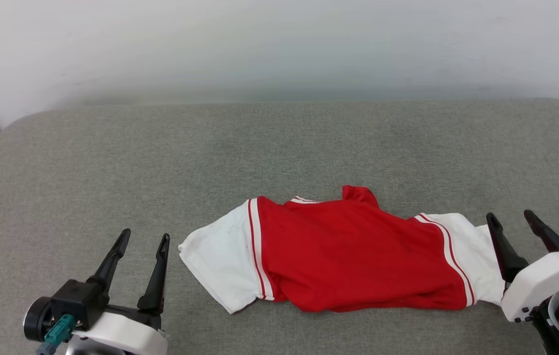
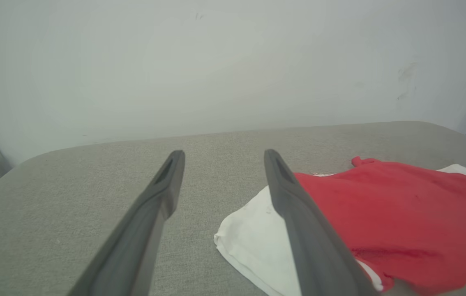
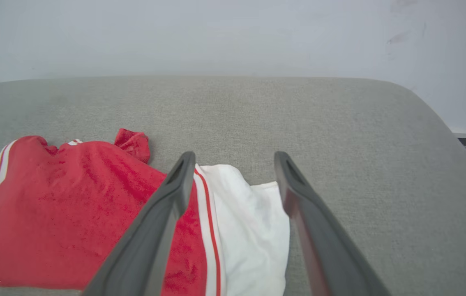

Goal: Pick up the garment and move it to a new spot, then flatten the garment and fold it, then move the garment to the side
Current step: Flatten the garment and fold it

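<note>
Saw garment lying rumpled on grey fabric-topped desk, in near half of head view, slightly right of centre. Red body in middle, white sleeve at each end w/ red-white stripe trim at seams, small red flap poking out at far edge. Found L gripper at lower left, just beside left sleeve, apart from it. Jaws spread wide, nothing between but bare desk. Checked left wrist view: same wide gap, garment off to right, one finger overlapping white sleeve in pic. Found R gripper at right end of garment, jaws wide apart, holding nothing. Spotted white sleeve edge showing between jaws in right wrist view, lying below them; couldn't tell if touching cloth. Noted plain pale wall behind desk.
</note>
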{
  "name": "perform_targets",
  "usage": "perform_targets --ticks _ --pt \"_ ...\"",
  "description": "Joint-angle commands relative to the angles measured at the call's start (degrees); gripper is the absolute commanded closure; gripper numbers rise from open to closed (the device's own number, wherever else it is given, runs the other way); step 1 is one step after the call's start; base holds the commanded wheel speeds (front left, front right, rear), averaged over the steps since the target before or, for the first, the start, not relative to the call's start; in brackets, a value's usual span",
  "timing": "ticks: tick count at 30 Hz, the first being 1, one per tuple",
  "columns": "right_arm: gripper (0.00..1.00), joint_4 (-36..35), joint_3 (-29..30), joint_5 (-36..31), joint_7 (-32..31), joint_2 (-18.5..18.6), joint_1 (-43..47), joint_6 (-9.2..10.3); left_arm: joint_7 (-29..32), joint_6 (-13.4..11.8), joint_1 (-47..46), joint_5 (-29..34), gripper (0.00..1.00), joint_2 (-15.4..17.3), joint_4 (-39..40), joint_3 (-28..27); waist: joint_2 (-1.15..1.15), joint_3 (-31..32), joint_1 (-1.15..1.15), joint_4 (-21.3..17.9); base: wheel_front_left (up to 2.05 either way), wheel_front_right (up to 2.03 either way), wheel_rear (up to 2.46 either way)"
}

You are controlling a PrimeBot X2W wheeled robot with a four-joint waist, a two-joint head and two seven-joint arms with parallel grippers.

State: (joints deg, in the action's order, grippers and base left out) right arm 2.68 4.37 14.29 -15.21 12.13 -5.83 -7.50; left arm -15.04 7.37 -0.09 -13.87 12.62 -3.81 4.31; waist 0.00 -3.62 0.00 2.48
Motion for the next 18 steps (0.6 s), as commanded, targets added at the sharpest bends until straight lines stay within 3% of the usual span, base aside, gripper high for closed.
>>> perform_targets --ticks 1,9,18 --pt "0.0 -1.7 0.3 0.2 2.8 -1.0 1.0 0.04 0.7 0.1 0.4 -1.1 0.0 0.6 -0.1 -0.1 0.0 -0.3 0.0 -0.7 0.0 0.0 0.0" --pt "0.0 -7.3 1.3 -0.8 14.4 -4.8 1.9 0.02 11.8 0.1 -3.7 -9.3 0.0 6.9 3.0 4.8 0.0 -2.9 0.0 -2.8 0.0 0.0 0.0" --pt "0.0 -8.9 2.5 -3.0 20.1 -6.7 -1.0 0.02 44.2 0.1 -13.9 -26.5 0.0 20.4 4.1 9.4 0.0 -7.7 0.0 -4.7 0.0 0.0 0.0"
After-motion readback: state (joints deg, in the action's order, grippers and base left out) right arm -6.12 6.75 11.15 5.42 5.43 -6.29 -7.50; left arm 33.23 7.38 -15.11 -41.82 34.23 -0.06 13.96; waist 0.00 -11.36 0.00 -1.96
